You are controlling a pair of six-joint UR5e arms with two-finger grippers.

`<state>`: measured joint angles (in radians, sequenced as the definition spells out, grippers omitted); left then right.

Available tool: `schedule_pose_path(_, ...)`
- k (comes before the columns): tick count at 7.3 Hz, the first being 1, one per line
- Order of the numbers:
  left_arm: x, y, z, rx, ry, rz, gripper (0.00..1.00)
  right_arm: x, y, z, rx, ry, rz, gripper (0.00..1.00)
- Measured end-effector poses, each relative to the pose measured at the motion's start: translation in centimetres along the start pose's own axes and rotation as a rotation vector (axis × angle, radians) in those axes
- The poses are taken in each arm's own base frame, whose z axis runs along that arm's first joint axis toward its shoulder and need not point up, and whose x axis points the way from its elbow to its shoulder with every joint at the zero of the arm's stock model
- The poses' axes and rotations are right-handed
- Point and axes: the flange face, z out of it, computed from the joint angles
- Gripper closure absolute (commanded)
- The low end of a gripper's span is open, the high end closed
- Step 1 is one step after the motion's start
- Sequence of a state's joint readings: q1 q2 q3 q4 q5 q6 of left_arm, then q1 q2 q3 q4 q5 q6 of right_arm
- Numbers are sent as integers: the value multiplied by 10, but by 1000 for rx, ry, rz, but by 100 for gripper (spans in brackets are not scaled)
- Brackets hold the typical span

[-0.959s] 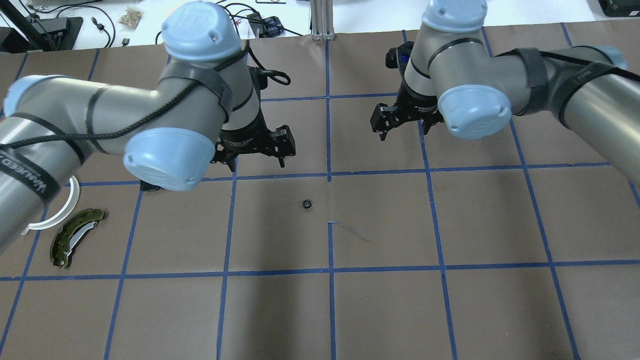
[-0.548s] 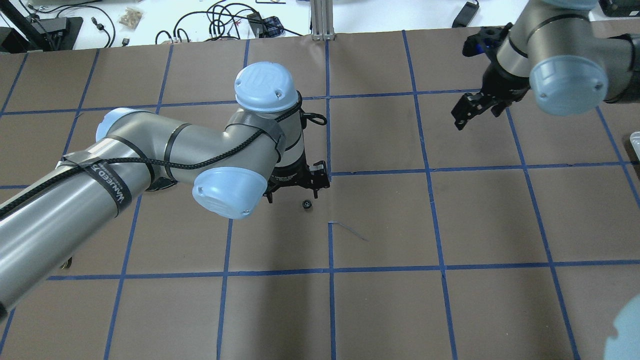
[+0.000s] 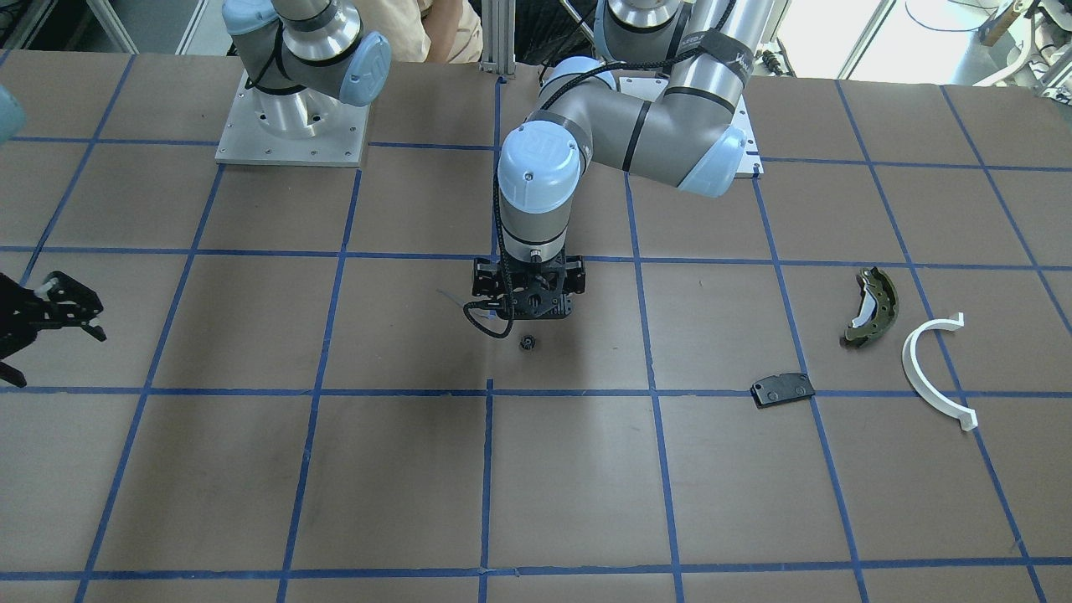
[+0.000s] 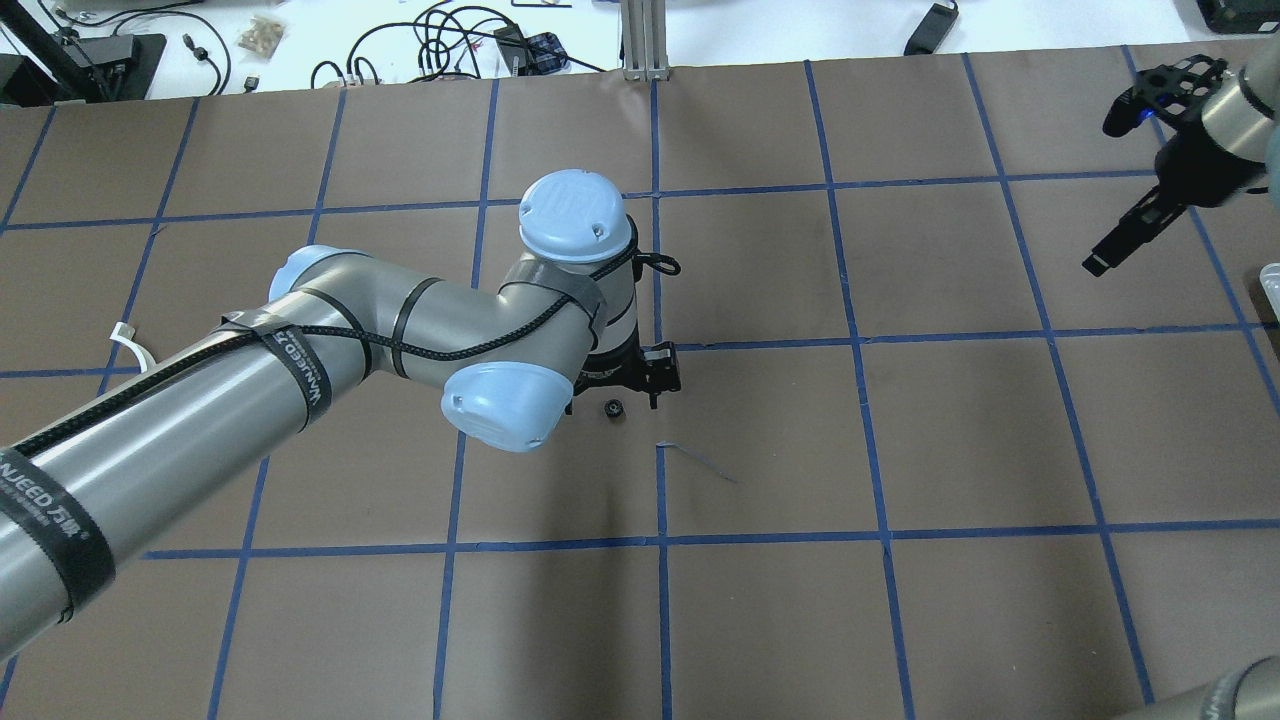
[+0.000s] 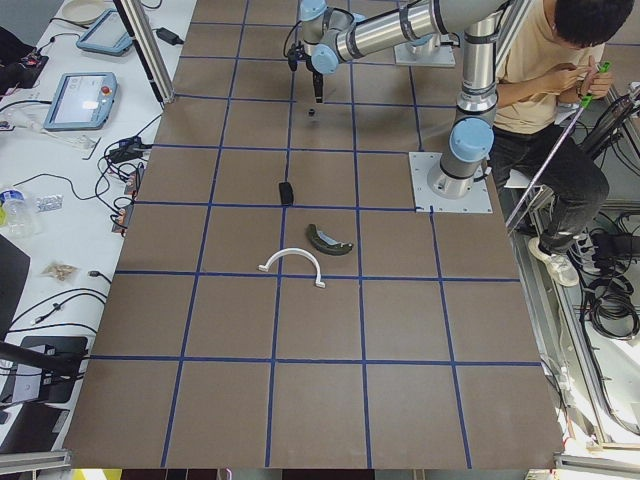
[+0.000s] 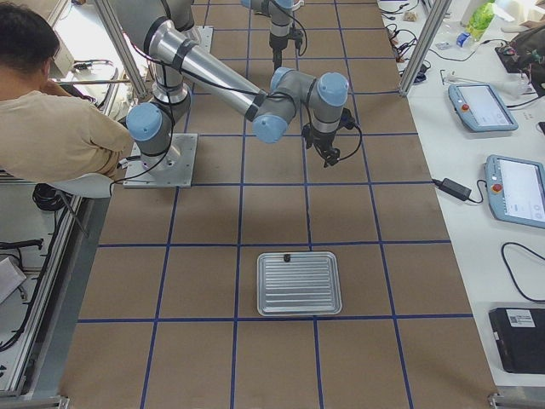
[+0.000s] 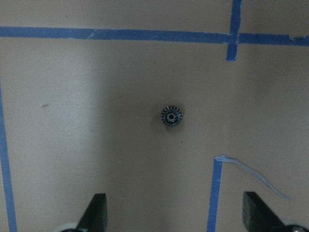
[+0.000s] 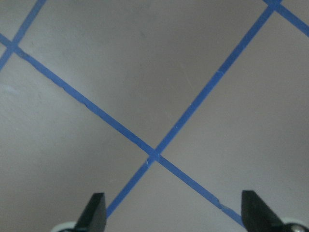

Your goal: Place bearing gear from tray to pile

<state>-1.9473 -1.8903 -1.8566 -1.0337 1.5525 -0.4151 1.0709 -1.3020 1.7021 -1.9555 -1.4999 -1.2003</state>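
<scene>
roughly halfway, as a judgement. off the tray (image 6: 299,283) already: bearing gear (image 4: 613,408) flat on the bare table (image 4: 900,620), near the middle, beside a blue tape crossing. not yet in the pile: black plate (image 3: 782,389), olive brake shoe (image 3: 871,306) and white half-ring (image 3: 934,368) grouped well apart from it, out toward the robot's left.

left to do: close on the gear, lift, carry across to that group, let go.

left hand (image 3: 529,306) poised just over the gear, pointing straight down, spread wide with nothing in it. in the left wrist view, both fingertips (image 7: 98,209) at the bottom edge, gear ahead of the gap and not yet between them. probably a small shift forward, then a descent, before any squeeze. tiny, low part, so easy to nudge or miss.

right hand (image 8: 174,212) also spread wide and empty, over plain table and a tape cross, far off on the robot's right.

against a second ago: left hand then well short of the gear, up and to the left of it in the overhead view; half a second ago much nearer; now right at it. right hand meanwhile drawn away from the middle toward the right edge of the overhead view. gear itself on the same spot throughout.
</scene>
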Motion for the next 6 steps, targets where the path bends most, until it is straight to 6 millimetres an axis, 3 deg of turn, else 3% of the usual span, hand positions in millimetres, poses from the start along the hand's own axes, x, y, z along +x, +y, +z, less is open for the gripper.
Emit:
schedule_pose_path(3,0,-3,33,17,7,-9,0,55,80,8,-5,-10,-225,1)
schedule_pose_path(6,-1,-7,54,63,5,3,0,109,154,20,1,-17,-327,1)
